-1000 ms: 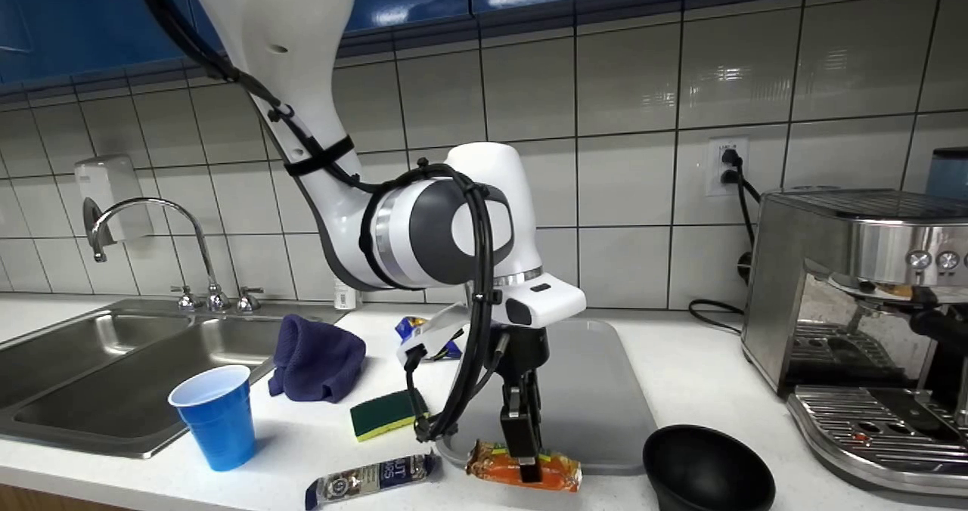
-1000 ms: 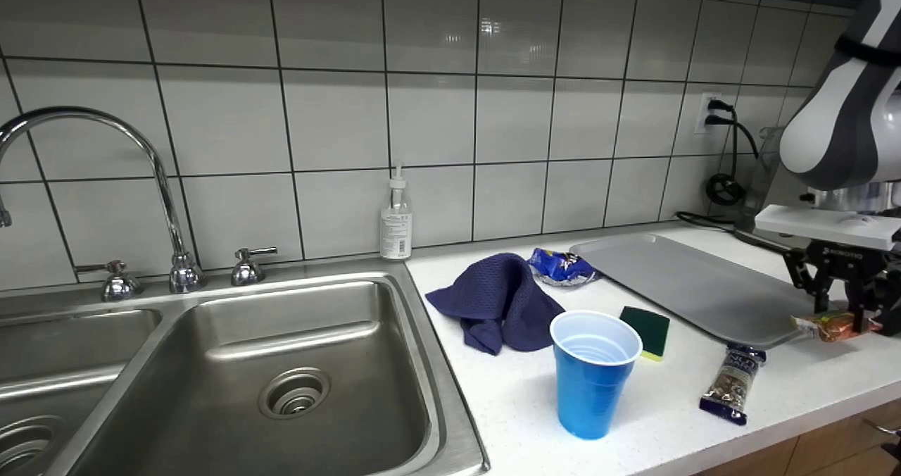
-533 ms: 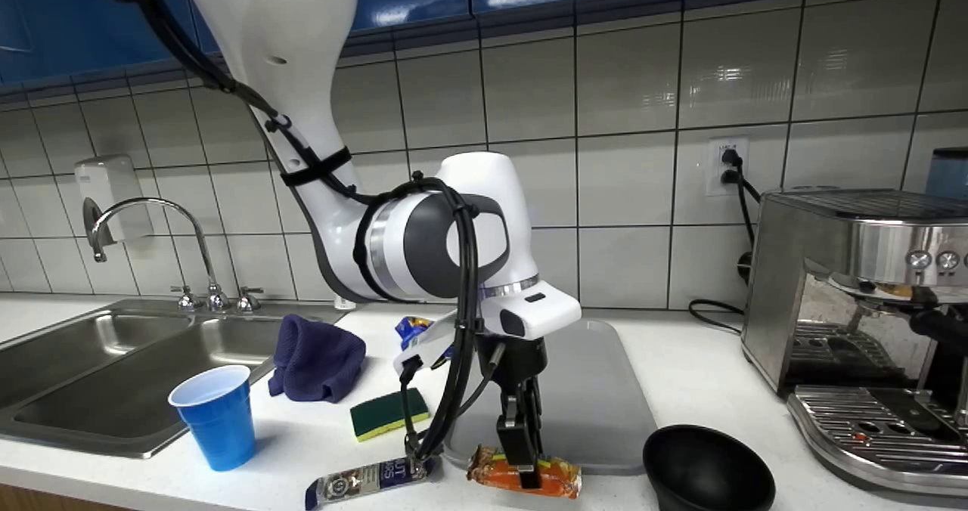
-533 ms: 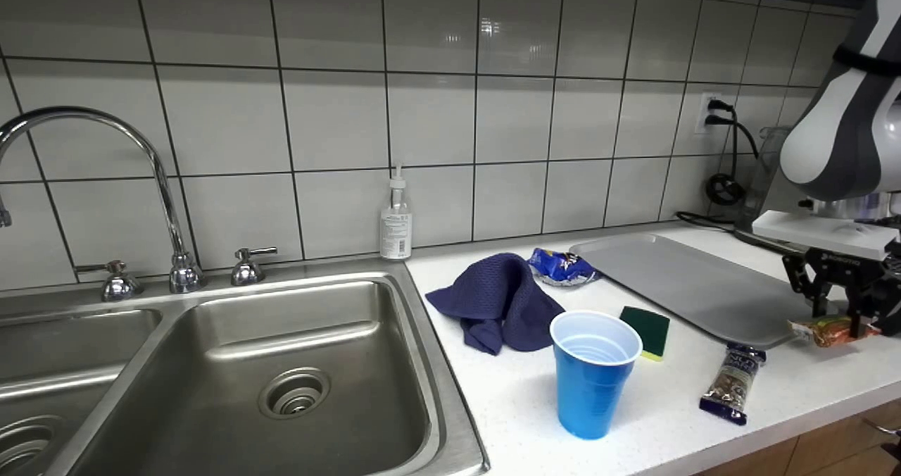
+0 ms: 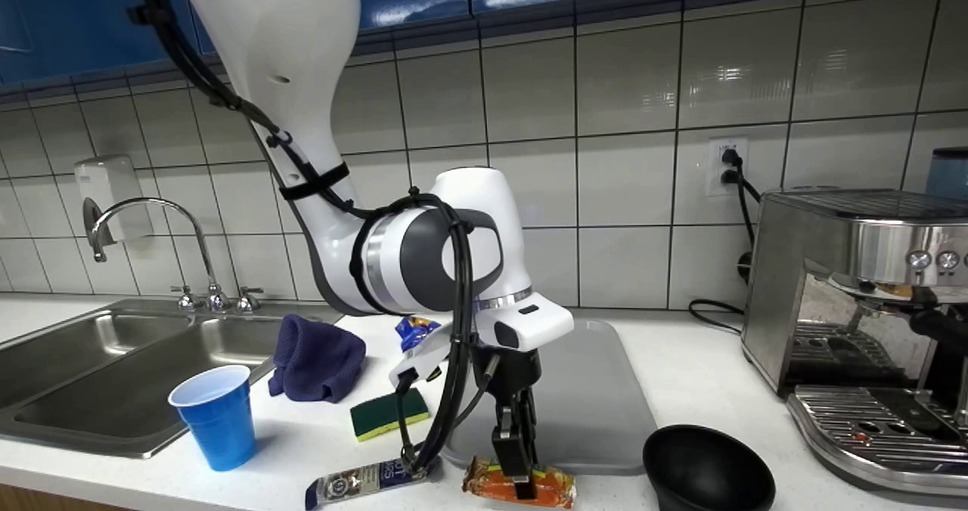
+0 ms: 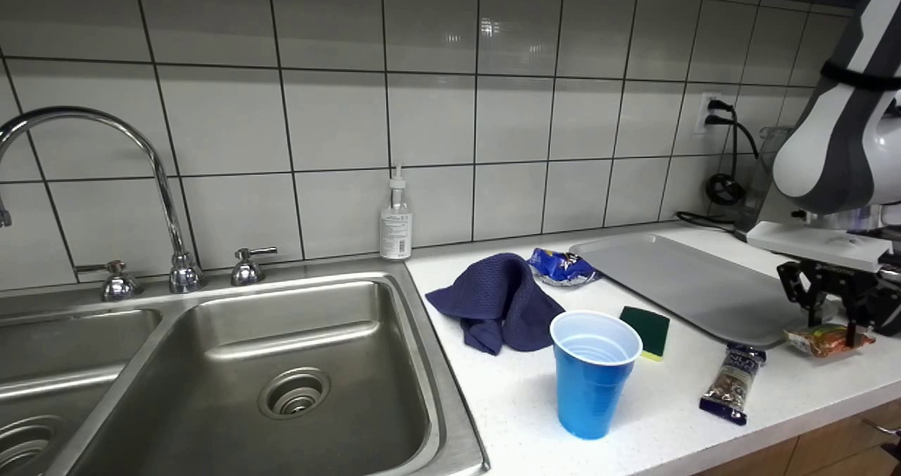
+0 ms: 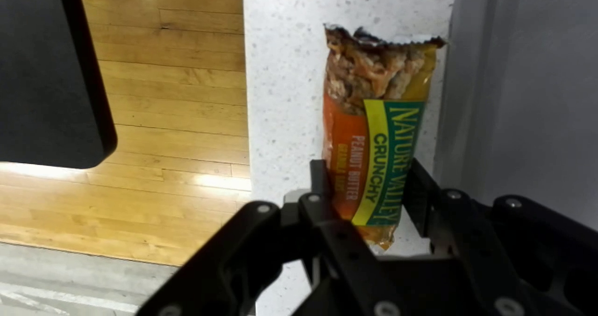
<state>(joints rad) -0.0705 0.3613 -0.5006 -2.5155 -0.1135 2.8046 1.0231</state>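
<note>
The pincer (image 7: 369, 178) points downward and stands partly closed, one finger bearing on each long side of an orange-wrapped granola bar (image 7: 376, 124); it has hold of the bar. The grip sits toward one end in the wrist view, and the lettering reads "Nature Valley Crunchy Peanut Butter". The granola bar is roughly level, between the front edge of the white surface (image 5: 696, 375) and a grey tray (image 5: 590, 397), along the tray's near side. Whether its underside touches the surface cannot be determined.

A navy-wrapped snack bar (image 6: 733, 383) lies flat by the tray's near corner. On the opposite side of the granola bar is a black bowl (image 5: 708, 472), upright and cut off by the frame. A green-and-yellow sponge (image 6: 645, 329) lies near the tray. A crumpled blue packet (image 6: 561, 266) is just beside the tray's far corner, with a bunched navy cloth (image 6: 501, 300) next to it.

A blue cup (image 6: 595, 384) stands upright near the steel sink (image 6: 211, 391). Behind the sink are a chrome faucet (image 6: 185, 276) and a pump bottle (image 6: 396, 229). At the end away from the sink stands a steel espresso machine (image 5: 870, 246). In the wrist view, wooden floor (image 7: 173, 96) shows past the surface edge.
</note>
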